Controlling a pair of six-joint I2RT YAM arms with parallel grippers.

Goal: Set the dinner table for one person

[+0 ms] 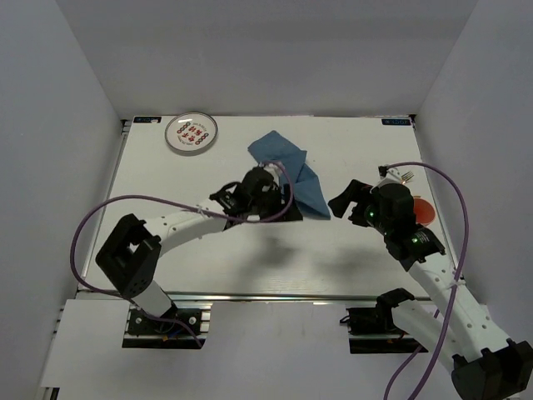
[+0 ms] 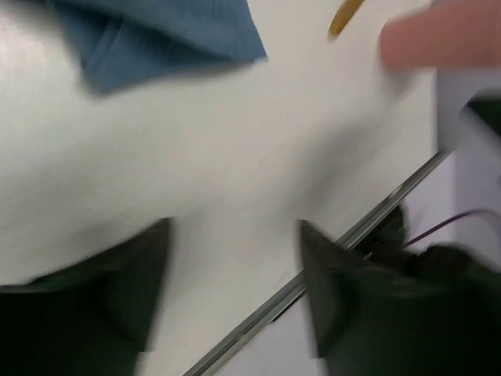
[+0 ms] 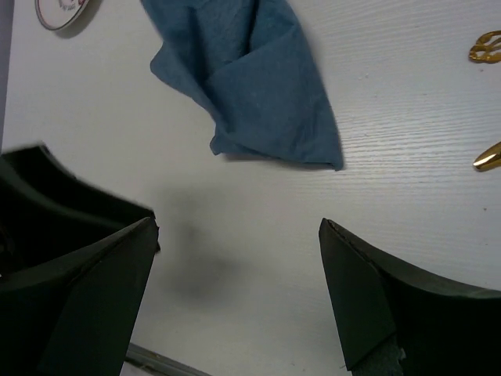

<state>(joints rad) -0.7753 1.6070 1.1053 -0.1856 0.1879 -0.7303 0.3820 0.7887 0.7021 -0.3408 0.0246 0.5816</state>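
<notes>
The dinner table [image 1: 250, 262] is a white top with a metal rail [image 2: 356, 235] along its near edge. A crumpled blue cloth [image 1: 287, 167] lies at mid-table, also seen in the left wrist view [image 2: 156, 35] and the right wrist view [image 3: 250, 86]. My left gripper [image 1: 283, 208] hovers just in front of the cloth, open with nothing between its fingers [image 2: 149, 290]; that view is blurred. My right gripper [image 1: 343, 207] hangs to the right of the cloth, open and empty [image 3: 239, 266] over bare table.
A round patterned plate [image 1: 191, 132] sits at the far left corner. Gold cutlery [image 3: 487, 47] lies to the right of the cloth near a reddish cup [image 1: 425, 210], which is partly hidden by the right arm. White walls enclose three sides.
</notes>
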